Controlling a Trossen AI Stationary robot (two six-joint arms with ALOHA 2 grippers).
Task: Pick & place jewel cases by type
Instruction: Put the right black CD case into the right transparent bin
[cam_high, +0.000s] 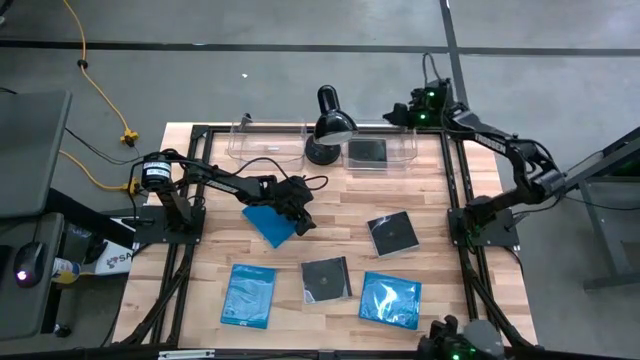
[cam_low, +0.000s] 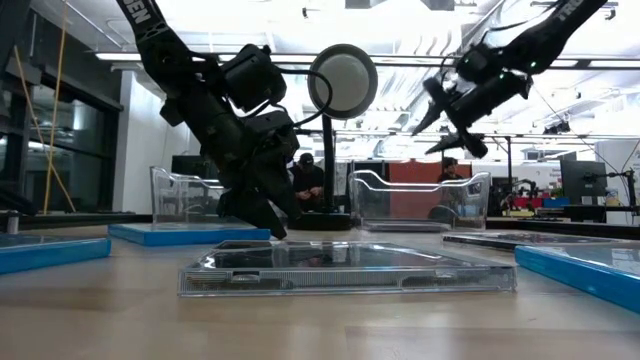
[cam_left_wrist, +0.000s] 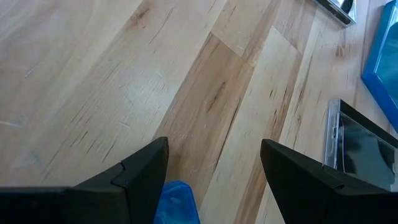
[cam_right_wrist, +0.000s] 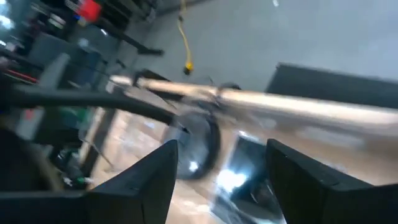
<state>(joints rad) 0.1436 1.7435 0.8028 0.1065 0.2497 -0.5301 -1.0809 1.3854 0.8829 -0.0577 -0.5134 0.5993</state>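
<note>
Now left fingers (cam_high: 297, 214) are beside blue case (cam_high: 270, 222).

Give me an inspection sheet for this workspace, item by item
Surface: wooden table, black frame rails along its sides.
Job's things: three blue jewel cases; two black cases on table; one black case in right clear bin.
Clutter: black desk lamp; empty left clear bin.
Grippers: left gripper open beside blue case; right gripper open above right bin.
Cables: yellow cable on floor.
Surroundings: people behind table; computer mouse.
</note>
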